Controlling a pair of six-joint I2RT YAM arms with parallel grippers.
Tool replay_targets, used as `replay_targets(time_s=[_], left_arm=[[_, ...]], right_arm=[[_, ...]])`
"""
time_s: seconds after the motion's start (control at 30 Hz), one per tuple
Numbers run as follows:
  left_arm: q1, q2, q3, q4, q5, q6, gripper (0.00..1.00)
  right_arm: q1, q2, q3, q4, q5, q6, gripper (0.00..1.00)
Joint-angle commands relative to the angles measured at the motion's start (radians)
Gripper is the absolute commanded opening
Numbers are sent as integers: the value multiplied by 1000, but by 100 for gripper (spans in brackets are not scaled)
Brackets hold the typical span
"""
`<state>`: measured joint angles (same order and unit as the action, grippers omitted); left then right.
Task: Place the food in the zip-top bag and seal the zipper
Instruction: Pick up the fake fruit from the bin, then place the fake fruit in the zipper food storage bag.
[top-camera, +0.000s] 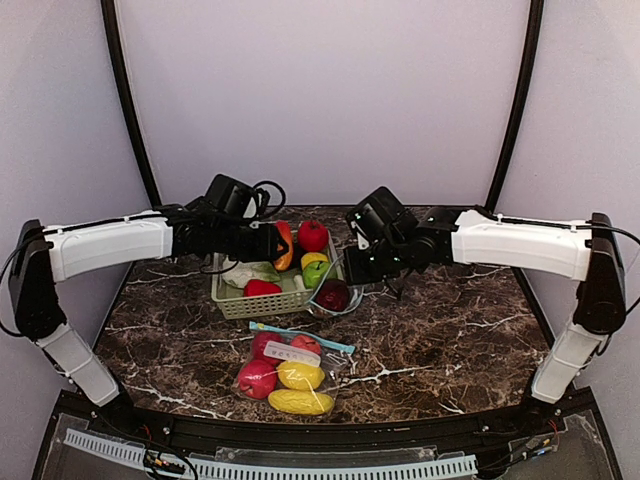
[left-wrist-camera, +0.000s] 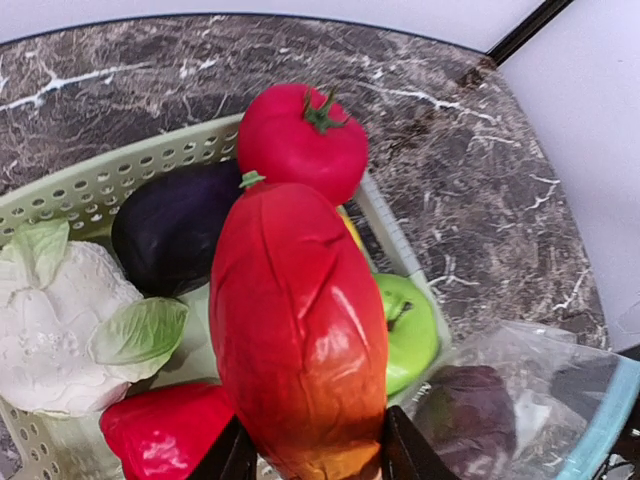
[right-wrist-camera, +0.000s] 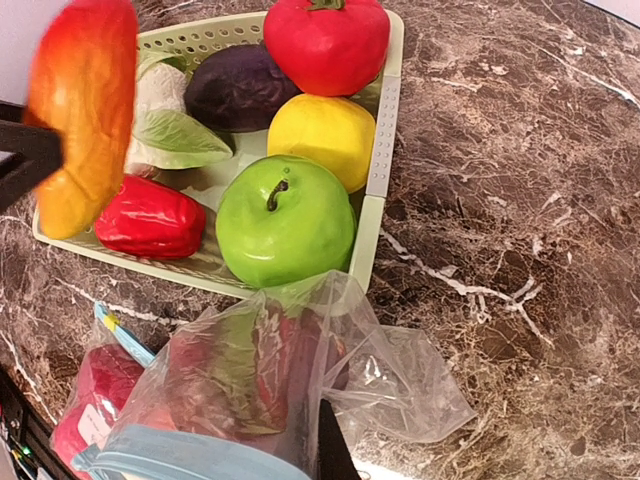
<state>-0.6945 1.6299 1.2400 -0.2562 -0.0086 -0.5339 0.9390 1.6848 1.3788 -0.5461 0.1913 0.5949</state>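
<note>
Loading step: left fingers (left-wrist-camera: 233, 458) clasp a red-orange pepper (left-wrist-camera: 300, 330) above the basket (left-wrist-camera: 90, 185); next it must reach the bag (left-wrist-camera: 530, 390) at lower right, apparently pinched open by closed right fingers (right-wrist-camera: 330, 455).

We can read no text, brand, number or sign in any of these views. The only marking we find is a white label strip (top-camera: 291, 352) on the filled zip-top bag (top-camera: 332, 362) lying at the near middle, and its print is too small to make out.
</note>
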Motion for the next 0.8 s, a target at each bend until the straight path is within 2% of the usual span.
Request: replay_targets(time_s=[0.0, 0.2, 0.33, 0.57, 0.77], left_arm=[[-28, -162, -36, -73, 108, 55, 37], [-101, -288, -28, -181, 281, 94, 37], [-157, -300, -12, -204, 425, 52, 37], [-193, -213, 21, -281, 522, 32, 36], [-193, -126, 86, -375, 491, 78, 36]], right_arm=[[-5, 11, 39, 29, -6, -22, 0], [-5, 16, 49, 29, -5, -33, 0], [-4, 33, 63, 28, -13, -31, 0], [-3, 40, 80, 27, -12, -33, 0], [6, 32, 73, 44, -22, -49, 0]])
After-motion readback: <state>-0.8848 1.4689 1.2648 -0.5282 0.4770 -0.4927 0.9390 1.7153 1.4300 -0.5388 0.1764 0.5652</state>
